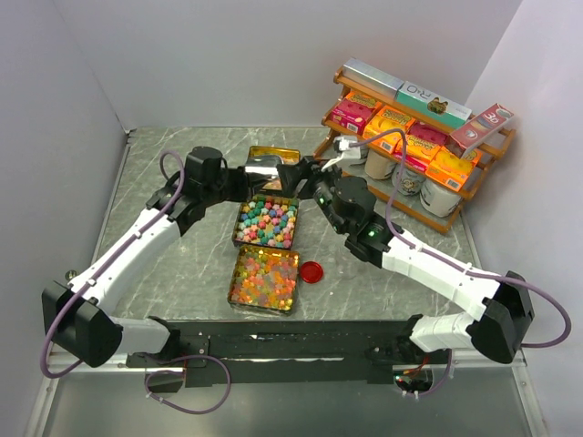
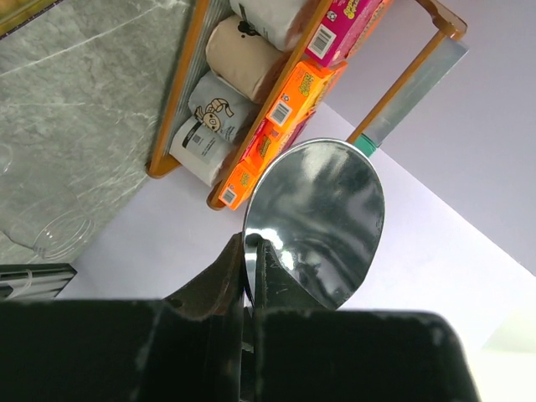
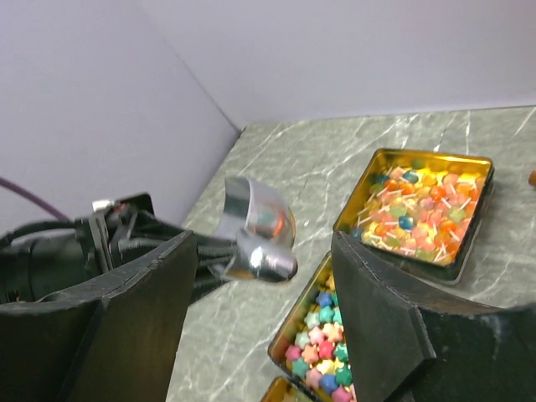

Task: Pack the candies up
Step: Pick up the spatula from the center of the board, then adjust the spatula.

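Two arms meet over the far middle of the worktop (image 1: 191, 273).

Left pincer (image 2: 254, 260): clamped shut on the thin handle of a shiny metal scoop (image 2: 322, 218), which is held up clear of the tins. It carries no load.

The candies lie below and just right of it. Star-shaped ones (image 1: 267, 221) fill the middle tin (image 1: 238, 223) and lollipops fill the near tin (image 1: 262, 309). A third gold tin (image 1: 273, 153) lies beyond, partly hidden, contents unclear.

Right pincer (image 3: 261, 244): jaws wide apart, gripping nothing. It faces the scoop from the other side and is not touching it.

A red lid (image 1: 311, 271) lies just right of the near tin. A wooden shelf (image 2: 180, 92) of boxes and jars stands far right.

Judged step: handing the scoop to the right pincer.
- Close the right jaws on the scoop before the left ones open.
- Keep the clamp firm, since the thin handle could twist.

Room:
- Both pincers crowd the same spot, so the right one would do well to close in gently.
- The tin rims are low, and catching one would likely slide the tin.
- Open worktop lies left of the tins, while the right side is hemmed in by the shelf and the wall.
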Robot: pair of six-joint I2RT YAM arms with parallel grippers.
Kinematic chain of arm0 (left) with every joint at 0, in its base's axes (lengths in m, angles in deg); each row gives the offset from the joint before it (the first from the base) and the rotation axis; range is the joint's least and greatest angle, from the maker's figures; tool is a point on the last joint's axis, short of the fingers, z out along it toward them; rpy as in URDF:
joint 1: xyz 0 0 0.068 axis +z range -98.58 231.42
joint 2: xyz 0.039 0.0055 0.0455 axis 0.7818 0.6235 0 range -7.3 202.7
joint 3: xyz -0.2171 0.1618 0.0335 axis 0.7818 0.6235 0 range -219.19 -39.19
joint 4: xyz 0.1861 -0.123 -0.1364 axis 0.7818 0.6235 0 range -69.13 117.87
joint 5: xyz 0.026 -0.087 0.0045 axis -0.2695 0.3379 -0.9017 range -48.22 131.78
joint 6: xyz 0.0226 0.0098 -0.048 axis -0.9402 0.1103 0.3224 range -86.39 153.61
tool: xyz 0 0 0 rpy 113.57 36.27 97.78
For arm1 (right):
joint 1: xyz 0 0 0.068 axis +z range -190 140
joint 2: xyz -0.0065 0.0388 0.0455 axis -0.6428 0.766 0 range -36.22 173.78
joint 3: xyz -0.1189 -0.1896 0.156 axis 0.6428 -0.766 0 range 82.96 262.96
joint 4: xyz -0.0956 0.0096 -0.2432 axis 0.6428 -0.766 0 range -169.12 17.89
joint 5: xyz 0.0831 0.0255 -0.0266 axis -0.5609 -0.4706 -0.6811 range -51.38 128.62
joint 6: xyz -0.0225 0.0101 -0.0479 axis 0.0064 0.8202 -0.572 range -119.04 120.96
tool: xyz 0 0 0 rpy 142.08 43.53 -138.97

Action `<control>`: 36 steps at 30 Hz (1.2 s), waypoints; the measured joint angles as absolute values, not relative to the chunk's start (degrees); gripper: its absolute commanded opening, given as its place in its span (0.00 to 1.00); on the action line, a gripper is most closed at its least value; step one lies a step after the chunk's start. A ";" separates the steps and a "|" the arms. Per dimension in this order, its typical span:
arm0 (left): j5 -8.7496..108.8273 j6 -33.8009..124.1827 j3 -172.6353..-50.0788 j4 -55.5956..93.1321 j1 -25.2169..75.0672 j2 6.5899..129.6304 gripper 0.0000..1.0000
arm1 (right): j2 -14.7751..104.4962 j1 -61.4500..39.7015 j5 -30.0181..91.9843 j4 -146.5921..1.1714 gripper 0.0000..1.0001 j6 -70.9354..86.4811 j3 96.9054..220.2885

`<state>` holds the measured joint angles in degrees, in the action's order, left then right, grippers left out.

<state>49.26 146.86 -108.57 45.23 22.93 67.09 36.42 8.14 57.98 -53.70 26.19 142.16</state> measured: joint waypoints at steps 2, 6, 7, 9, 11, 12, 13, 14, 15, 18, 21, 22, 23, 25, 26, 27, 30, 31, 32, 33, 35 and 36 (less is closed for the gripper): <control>49.55 146.86 -108.22 44.88 22.91 67.09 0.01 | 37.34 8.14 58.85 -53.61 0.69 26.17 143.32; 49.81 146.88 -107.04 44.25 22.82 67.05 0.01 | 39.77 8.14 59.77 -52.78 0.51 26.17 145.29; 49.98 146.88 -106.89 44.27 22.82 67.05 0.01 | 40.14 8.14 59.88 -52.78 0.48 26.26 145.42; 50.25 146.91 -106.56 44.03 22.80 67.05 0.01 | 40.73 8.14 59.99 -52.80 0.37 26.43 145.64; 50.64 146.97 -106.10 43.53 22.76 66.96 0.01 | 41.01 8.14 60.05 -52.87 0.28 26.48 145.70; 50.79 147.06 -105.86 43.31 22.76 66.90 0.01 | 41.03 8.12 60.19 -52.98 0.18 26.52 145.70; 50.86 147.19 -105.67 43.00 22.78 66.88 0.01 | 41.03 8.05 59.88 -52.96 0.12 27.02 145.70; 51.06 147.45 -105.58 42.83 22.78 66.88 0.03 | 41.05 8.05 58.74 -52.35 0.06 28.12 145.79; 51.43 147.82 -105.40 42.43 22.78 66.90 0.06 | 41.03 8.25 58.31 -52.04 0.00 28.31 146.01; 51.62 148.11 -105.38 41.89 22.85 66.79 0.25 | 41.03 8.44 58.04 -52.24 0.00 28.07 146.53; 52.35 146.78 -105.40 41.47 22.72 66.81 0.53 | 41.03 8.34 57.87 -53.59 0.00 28.16 147.06; 52.63 146.23 -105.56 41.30 22.67 66.81 0.65 | 41.03 8.31 57.89 -54.51 0.00 28.20 147.23; 52.89 145.20 -105.75 41.25 22.67 66.81 0.70 | 41.03 8.23 57.91 -55.38 0.00 28.33 147.41; 53.44 142.45 -106.56 41.87 22.74 66.81 0.81 | 41.03 7.81 57.76 -58.03 0.00 29.06 147.91; 53.74 140.48 -107.13 42.28 22.93 66.81 0.83 | 41.03 7.33 57.61 -59.12 0.00 29.60 148.15; 54.01 138.54 -107.59 42.61 23.09 66.81 0.86 | 40.99 6.70 57.34 -60.21 0.00 30.06 148.33; 54.71 130.82 -108.11 43.48 24.03 66.42 0.90 | 40.03 3.40 55.16 -63.45 0.00 31.57 148.30; 55.08 127.98 -107.87 44.05 24.46 66.11 0.90 | 39.44 2.24 54.09 -64.34 0.00 31.85 148.13; 55.45 125.16 -107.22 44.38 24.90 65.48 0.90 | 38.59 0.95 52.84 -65.11 0.00 32.12 147.78; 55.65 122.43 -106.19 44.79 25.32 64.60 0.89 | 37.49 -0.30 51.47 -65.46 0.00 32.33 147.06; 55.43 116.50 -103.96 46.54 25.99 62.44 0.87 | 34.52 -2.51 47.99 -65.90 0.00 32.20 144.68; 55.36 114.19 -103.15 47.46 26.21 61.59 0.85 | 33.36 -3.23 46.68 -66.18 0.00 31.92 143.74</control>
<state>55.36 114.19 -103.15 47.46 26.21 61.59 33.36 -3.23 46.68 -66.18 31.92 143.74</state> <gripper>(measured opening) 0.891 0.238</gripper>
